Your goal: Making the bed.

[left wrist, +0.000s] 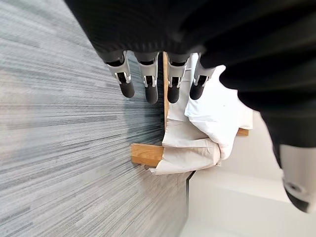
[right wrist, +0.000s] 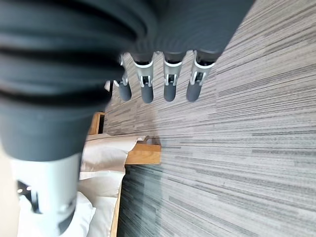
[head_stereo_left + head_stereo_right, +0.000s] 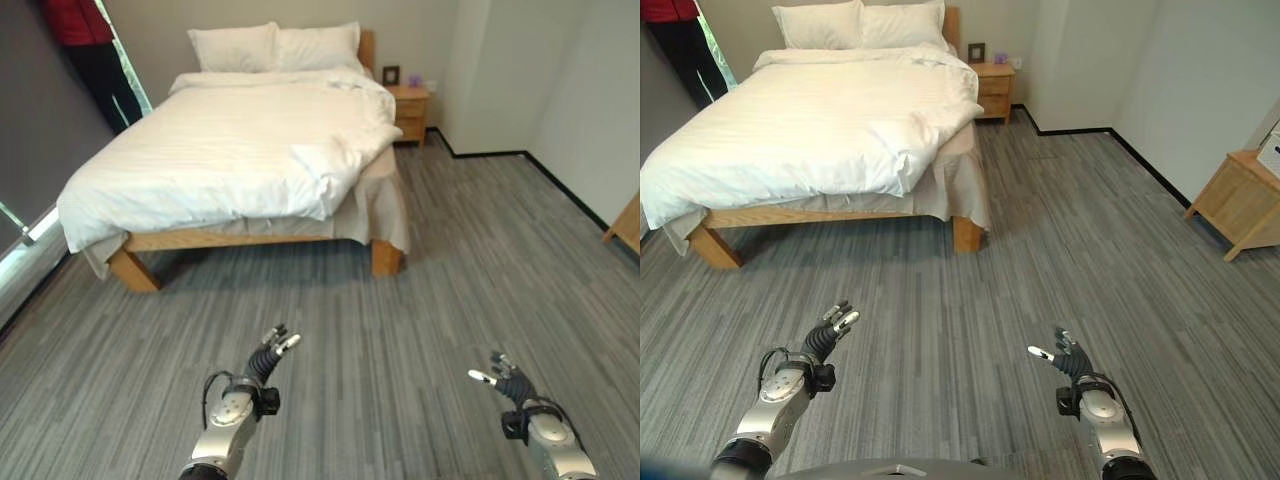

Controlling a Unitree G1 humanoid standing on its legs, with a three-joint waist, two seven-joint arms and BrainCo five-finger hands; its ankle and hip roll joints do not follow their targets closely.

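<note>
Duvet (image 3: 230, 150) lies white over the wooden bed (image 3: 240, 240), well ahead of us across the grey floor (image 3: 420, 300). Its near right corner (image 3: 335, 160) is rumpled and folded back on itself, leaving the beige bed skirt (image 3: 385, 200) bare there. Two pillows (image 3: 275, 45) sit at the headboard; a nightstand (image 3: 410, 105) stands just beside the bed's far right side. Our left hand (image 3: 268, 358) and right hand (image 3: 505, 380) hang over open floor, fingers straight and apart, holding nothing.

Judgement: the step in hand is the approach. We should walk to the right foot corner, stop close enough to reach, pinch the folded corner with both hands and draw it flat toward the foot.

A person (image 3: 95, 50) stands at the bed's far left; we keep clear.
</note>
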